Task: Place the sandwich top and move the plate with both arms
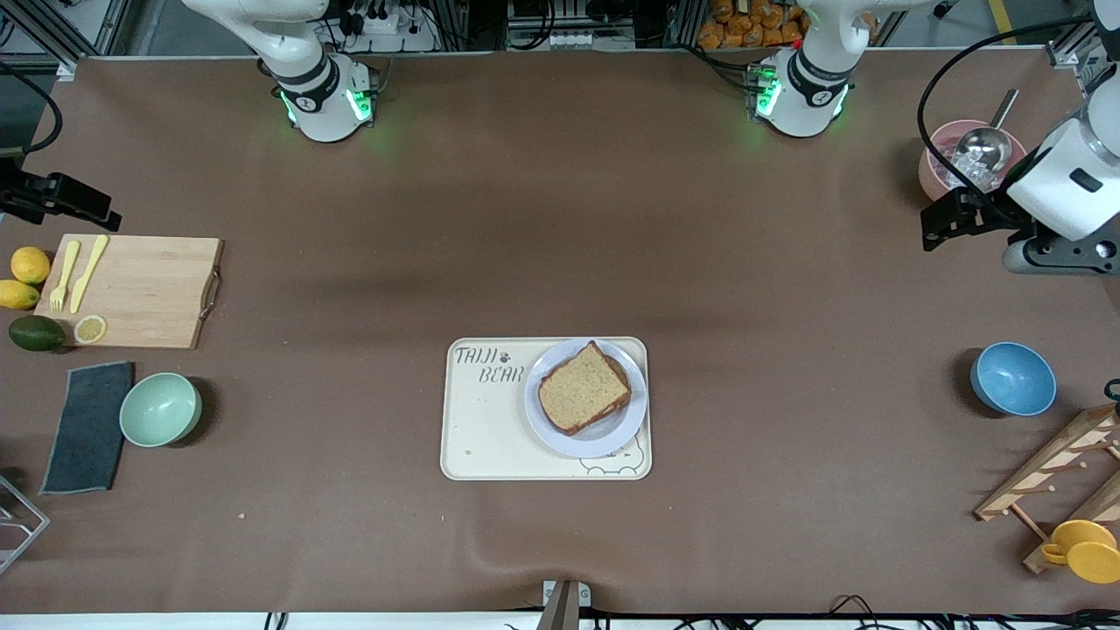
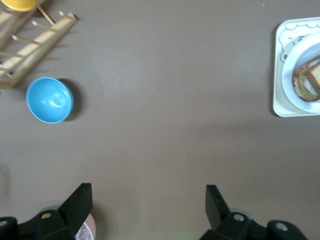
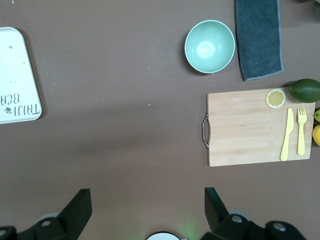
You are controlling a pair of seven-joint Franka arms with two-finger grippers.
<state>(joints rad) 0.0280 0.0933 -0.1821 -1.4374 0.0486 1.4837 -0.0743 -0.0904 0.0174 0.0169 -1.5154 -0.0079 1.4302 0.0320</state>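
**Front view: bread on the plate, left arm moving, right arm waiting at the table ends**

Front view is showing the sandwich top lying bare side up on the plate, which is sitting on the cream bear tray at the middle of the table, toward the left arm's end of that tray. A darker edge is peeking out beneath the slice, so it is probably resting on a lower layer; judging from that, the placing step is looking finished. Whether the plate is already at its goal cannot be told, so the two-arm move may still be ahead.

Neither gripper is touching anything. The left gripper is hanging over bare table by the pink bowl at its own end, jaws spread wide and holding nothing. The right gripper is hovering by the cutting board at its end, jaws likewise spread and empty. Only the right arm is waiting; the left is moving.

Counting what is lying about: one plate, one tray, one visible bread slice, one cutting board, three bowls (green, blue and pink), two lemons plus one lemon slice, one avocado, one yellow fork and one yellow knife, one dark cloth, one metal scoop, one wooden rack.
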